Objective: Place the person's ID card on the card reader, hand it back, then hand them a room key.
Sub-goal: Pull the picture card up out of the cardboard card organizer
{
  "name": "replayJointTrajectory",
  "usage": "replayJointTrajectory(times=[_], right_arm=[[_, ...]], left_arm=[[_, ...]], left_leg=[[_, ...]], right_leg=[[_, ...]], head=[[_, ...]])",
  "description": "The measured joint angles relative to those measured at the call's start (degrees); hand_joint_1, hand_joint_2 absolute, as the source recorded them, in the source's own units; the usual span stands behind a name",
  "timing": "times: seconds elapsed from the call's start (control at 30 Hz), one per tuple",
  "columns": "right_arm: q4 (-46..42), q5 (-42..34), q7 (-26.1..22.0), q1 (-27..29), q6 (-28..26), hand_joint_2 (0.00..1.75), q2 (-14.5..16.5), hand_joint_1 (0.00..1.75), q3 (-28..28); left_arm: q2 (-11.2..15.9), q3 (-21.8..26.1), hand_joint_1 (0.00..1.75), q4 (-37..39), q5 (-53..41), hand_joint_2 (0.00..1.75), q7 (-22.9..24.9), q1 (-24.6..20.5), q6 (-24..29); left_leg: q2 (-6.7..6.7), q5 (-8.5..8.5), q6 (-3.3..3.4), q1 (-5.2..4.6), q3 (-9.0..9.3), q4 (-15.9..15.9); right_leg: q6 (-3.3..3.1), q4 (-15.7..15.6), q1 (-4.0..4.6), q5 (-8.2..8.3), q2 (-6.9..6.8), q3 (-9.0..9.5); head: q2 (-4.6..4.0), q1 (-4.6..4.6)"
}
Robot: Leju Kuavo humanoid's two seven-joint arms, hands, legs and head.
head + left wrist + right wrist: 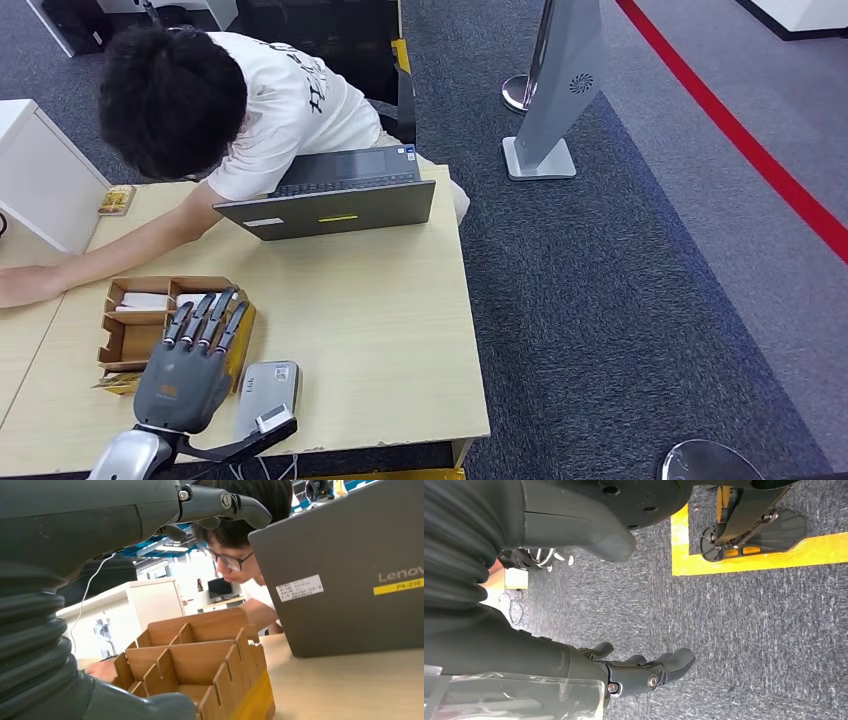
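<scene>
I see a pale wood table on dark carpet with a red stripe. A grey laptop and the person leaning over it stand behind. My left hand hovers empty, fingers spread, over the wooden divider box; the grey card reader lies just beside it. My right hand hangs empty, fingers loosely apart, above the carpet.

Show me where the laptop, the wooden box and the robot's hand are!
laptop (340,208): head view, on its grey lid.
wooden box (135,335): head view, on a divider wall.
left hand (190,370): head view, on the back of the hand, above the box.
</scene>
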Motion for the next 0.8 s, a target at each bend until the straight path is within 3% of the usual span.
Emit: replayJointTrajectory(times=[0.8], right_arm=[[0.00,0.18,0.39,0.01,0.67,1.75,0.12,0.00,-0.39]], left_arm=[[-0.91,1.59,0.00,1.73,1.01,1.75,1.67,1.84,-0.49]], left_leg=[[-0.01,0.00,0.00,0.00,-0.01,0.00]], right_leg=[[0.00,0.00,0.00,0.00,-0.01,0.00]], head=[[0.00,-0.01]])
